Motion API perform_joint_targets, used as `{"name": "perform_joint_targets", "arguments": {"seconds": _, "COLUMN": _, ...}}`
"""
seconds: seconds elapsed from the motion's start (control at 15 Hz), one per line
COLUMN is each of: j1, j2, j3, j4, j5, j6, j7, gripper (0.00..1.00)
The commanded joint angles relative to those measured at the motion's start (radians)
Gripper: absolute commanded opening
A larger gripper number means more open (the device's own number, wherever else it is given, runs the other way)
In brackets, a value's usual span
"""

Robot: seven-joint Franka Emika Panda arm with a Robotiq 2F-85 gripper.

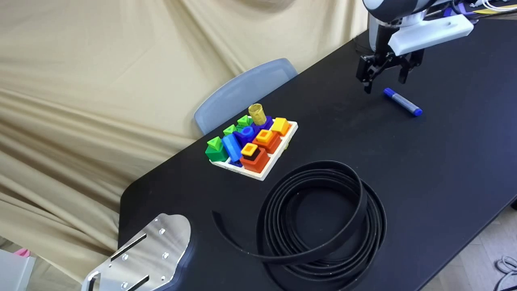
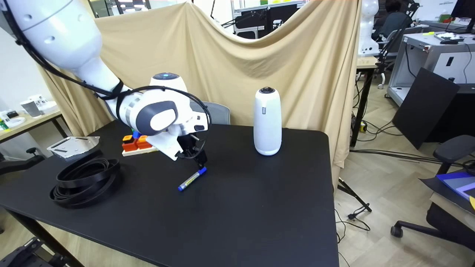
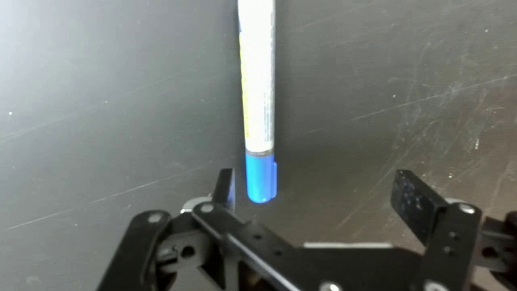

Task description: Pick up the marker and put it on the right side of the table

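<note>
The marker point(image 1: 403, 102) is slim, with a blue cap, a pale label and a blue end. It lies flat on the black table point(image 1: 436, 169), and also shows in an exterior view point(image 2: 192, 179). In the wrist view the marker point(image 3: 258, 101) runs up from the jaws and its far end is cut off by the top edge. My gripper point(image 3: 315, 190) is open and empty, above the table. The marker's blue cap shows between the fingertips, close to the left finger. In an exterior view my gripper point(image 1: 385, 84) hangs near the cap end.
A toy tray point(image 1: 278, 157) with coloured blocks and a black cable coil point(image 1: 373, 218) lie on the table. A metal plate point(image 1: 161, 242) is at one end. A white rounded device point(image 2: 267, 122) stands upright near the beige cloth point(image 2: 297, 74). A grey chair point(image 1: 246, 91) is behind the table.
</note>
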Motion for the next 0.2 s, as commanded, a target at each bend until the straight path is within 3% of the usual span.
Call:
{"name": "perform_joint_targets", "arguments": {"seconds": 0.0, "j1": 0.065, "j2": -0.11, "j3": -0.037, "j4": -0.057, "j5": -0.026, "j6": -0.069, "j7": 0.047, "gripper": 1.0}}
{"name": "perform_joint_targets", "arguments": {"seconds": 0.13, "j1": 0.098, "j2": -0.153, "j3": -0.051, "j4": -0.079, "j5": -0.039, "j6": -0.108, "j7": 0.067, "gripper": 1.0}}
